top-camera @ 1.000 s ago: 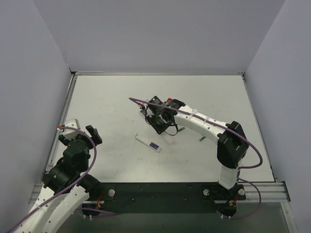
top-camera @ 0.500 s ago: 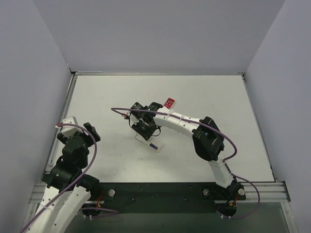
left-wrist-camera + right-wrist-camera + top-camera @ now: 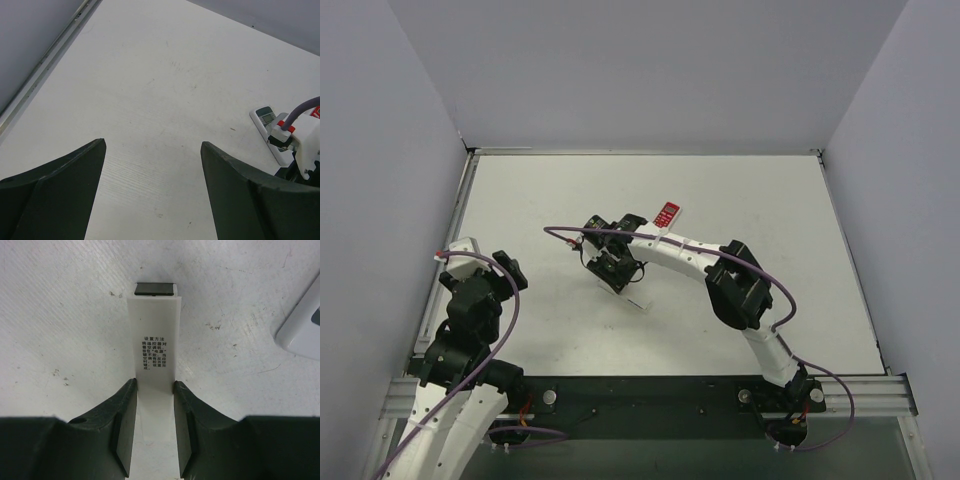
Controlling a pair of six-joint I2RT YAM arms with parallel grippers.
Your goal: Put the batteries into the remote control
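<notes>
Right pincer [image 3: 154,384], having swung left from mid-table, now clamps the white remote control's battery cover; left pincer [image 3: 153,144] gapes open.

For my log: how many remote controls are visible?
2: a remote under the right gripper's fingers, a second remote beside it. The red-and-white thing may be a third; the arm may hide more.

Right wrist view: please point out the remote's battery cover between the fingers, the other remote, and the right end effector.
held battery cover, right wrist view, on its printed label.
other remote [image 3: 301,329], right wrist view, on its white corner.
right end effector [image 3: 154,390], right wrist view, midway between its fingertips.
</notes>
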